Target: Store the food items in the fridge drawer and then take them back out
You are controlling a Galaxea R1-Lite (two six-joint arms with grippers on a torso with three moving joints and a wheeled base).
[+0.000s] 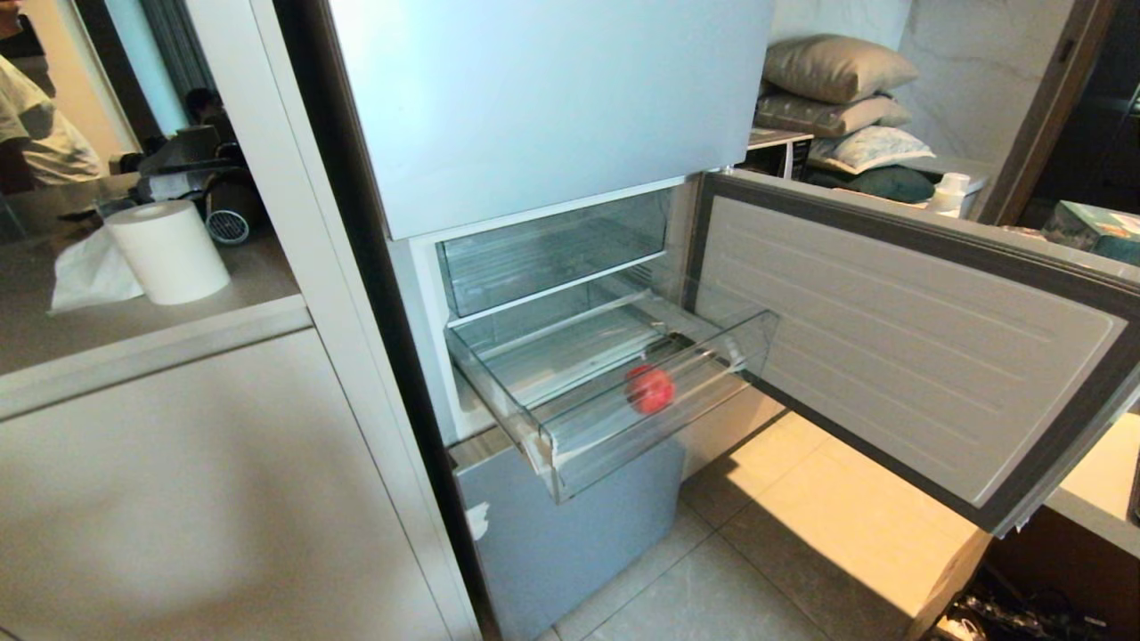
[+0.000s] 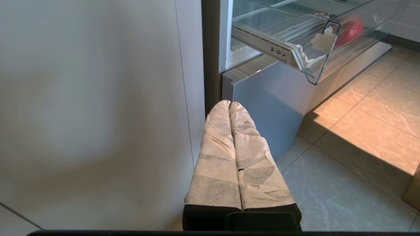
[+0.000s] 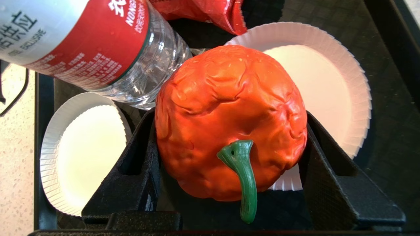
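The right gripper [image 3: 229, 131] pinches the orange fruit [image 3: 229, 114] between its fingers, green stem [image 3: 244, 177] pointing back toward the wrist, above two paper plates [image 3: 315, 82] and beside a water bottle [image 3: 98, 42], while the red fruit [image 1: 650, 389] sits in the open fridge drawer [image 1: 570, 445].

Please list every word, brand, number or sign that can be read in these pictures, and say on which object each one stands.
"NONG..." in white letters, cut off by the picture edge: red label of the water bottle.
"...EXCLUSIVE", first part cut off: white part of the same label.
Large Chinese characters on the white part, and one on the red: partly cut off, not readable with certainty.
Fine white print on the red label: too small to read.
Red snack bag: no readable text.
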